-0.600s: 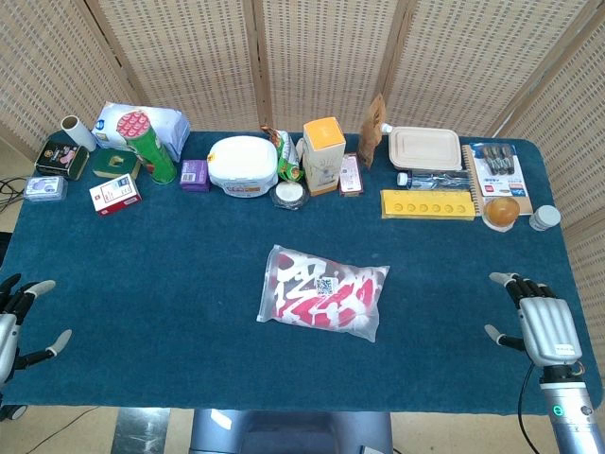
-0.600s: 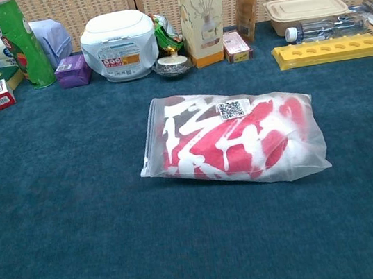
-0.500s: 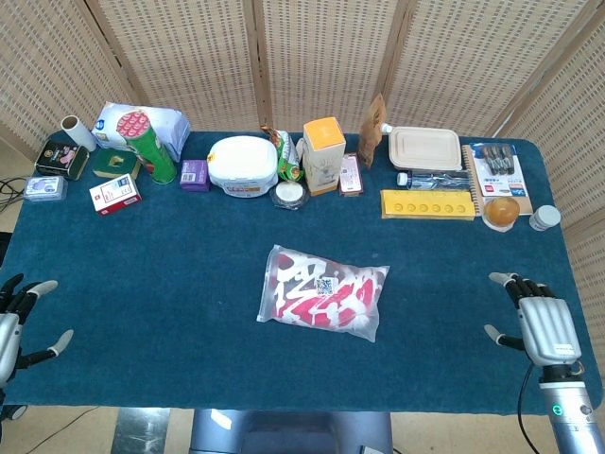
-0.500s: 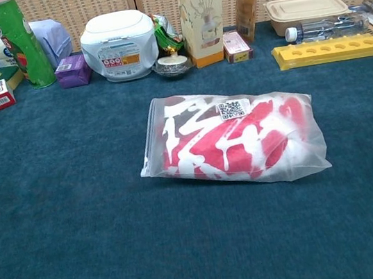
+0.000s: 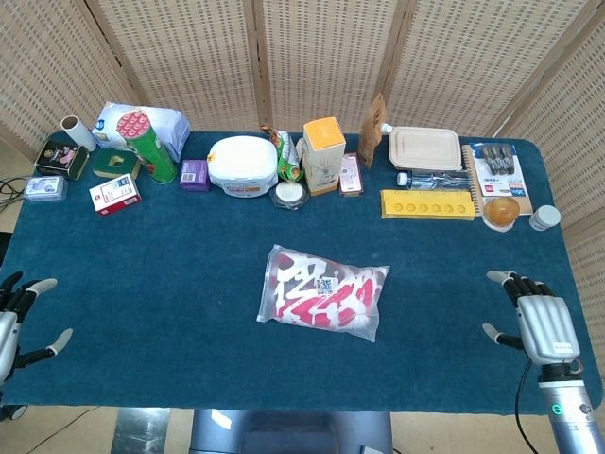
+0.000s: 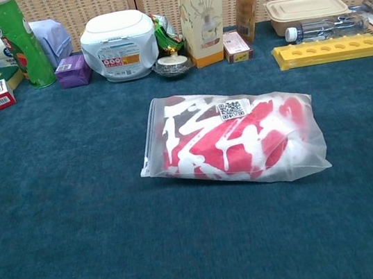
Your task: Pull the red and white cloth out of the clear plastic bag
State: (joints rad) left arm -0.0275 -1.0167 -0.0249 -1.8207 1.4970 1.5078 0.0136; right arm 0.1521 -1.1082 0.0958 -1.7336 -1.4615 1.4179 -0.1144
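Left hand (image 5: 17,317) hovers at the table's 8 o'clock edge, fingers spread wide, holding nothing. It is well apart from the bag.

A dark blue carpet-like cloth covers the table (image 5: 170,255). Behind it stand woven wicker screens (image 5: 321,57) with wooden posts between them.

Along the far side, from 10 o'clock on, come a white roll (image 5: 73,130), a dark tin (image 5: 60,159), a small clear case (image 5: 44,188), a green box (image 5: 115,163), a red and white box (image 5: 115,194), a white and blue bag (image 5: 156,121) and a tall green can (image 5: 147,147) with a red lid. Then come a purple box (image 5: 194,175), a white tub with a lid (image 5: 243,165), a green snack pack (image 5: 286,154), a small round tin (image 5: 289,194), a tall yellow carton (image 5: 323,154), a pink box (image 5: 351,175) and a brown pouch (image 5: 372,117).

In the middle of the table lies the clear plastic bag (image 6: 232,136). The red and white cloth (image 6: 226,144) is still all inside it. A small code sticker (image 6: 232,109) is on top.

Toward 2 o'clock are a tan lunch box (image 5: 425,148), a water bottle (image 5: 435,179) lying down, a yellow tray with holes (image 5: 427,204), a notebook (image 5: 496,175), an orange ball in a wrapper (image 5: 502,211) and a small jar (image 5: 544,218).

Right hand (image 5: 539,322) hovers at the 4 o'clock edge, fingers apart, holding nothing.
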